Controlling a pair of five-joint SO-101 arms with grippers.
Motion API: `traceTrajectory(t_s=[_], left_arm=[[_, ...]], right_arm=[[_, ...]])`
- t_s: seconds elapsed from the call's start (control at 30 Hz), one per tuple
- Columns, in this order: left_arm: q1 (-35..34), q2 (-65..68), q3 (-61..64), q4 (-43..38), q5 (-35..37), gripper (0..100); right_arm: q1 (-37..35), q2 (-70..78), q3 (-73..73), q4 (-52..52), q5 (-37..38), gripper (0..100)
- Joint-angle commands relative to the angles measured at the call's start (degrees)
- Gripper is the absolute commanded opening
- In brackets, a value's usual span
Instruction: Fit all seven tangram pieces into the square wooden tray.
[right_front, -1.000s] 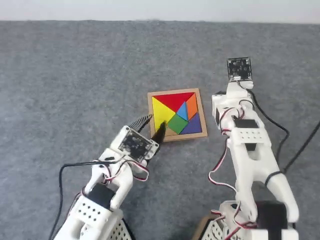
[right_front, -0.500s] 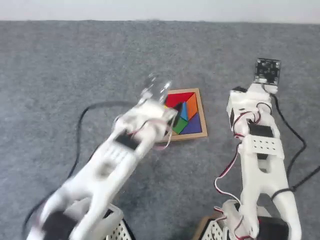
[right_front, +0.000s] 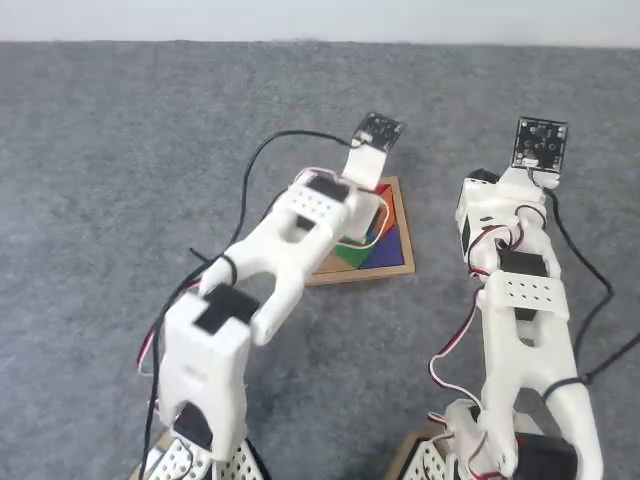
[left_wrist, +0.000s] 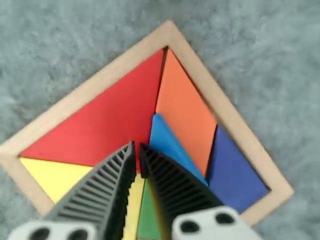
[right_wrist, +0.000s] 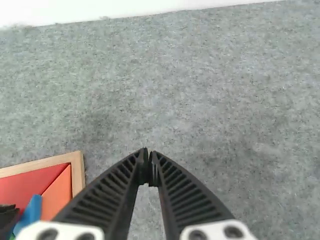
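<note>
Tray (left_wrist: 222, 106) looks nearly done — five pieces (left_wrist: 110, 110) seated, the blue one sitting proud, any seventh hidden under the left gripper (left_wrist: 136, 150), closed and empty like the right gripper (right_wrist: 148, 155).

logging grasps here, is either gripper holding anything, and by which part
Nothing is held. The left gripper is shut and empty above the pieces in the tray; the right gripper is shut and empty over the carpet.
</note>
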Motion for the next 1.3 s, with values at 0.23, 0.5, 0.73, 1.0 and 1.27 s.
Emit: traceTrajectory(t_s=[0.23, 0.5, 0.73, 1.0, 1.27], left_arm=[[0.3, 4.4, -14.9, 16.5, 0.4, 1], [1.5, -10.8, 6.9, -4.4, 0.2, 1], [2.4, -20.0, 23.5, -28.4, 0.6, 1], [3.5, -8.7, 8.4, -14.5, 0.7, 1], [6.6, 9.1, -19.6, 17.8, -11.3, 1]], right_arm=[[0.7, -0.3, -1.1, -1.1, -0.5, 0.7], [0.7, -0.7, -1.1, -1.0, -0.5, 0.7], [0.7, -0.8, -1.1, -1.0, -0.5, 0.7], [0.7, -0.7, -1.1, -1.1, -0.5, 0.7], [0.7, -0.7, -1.1, -1.1, -0.5, 0.7]])
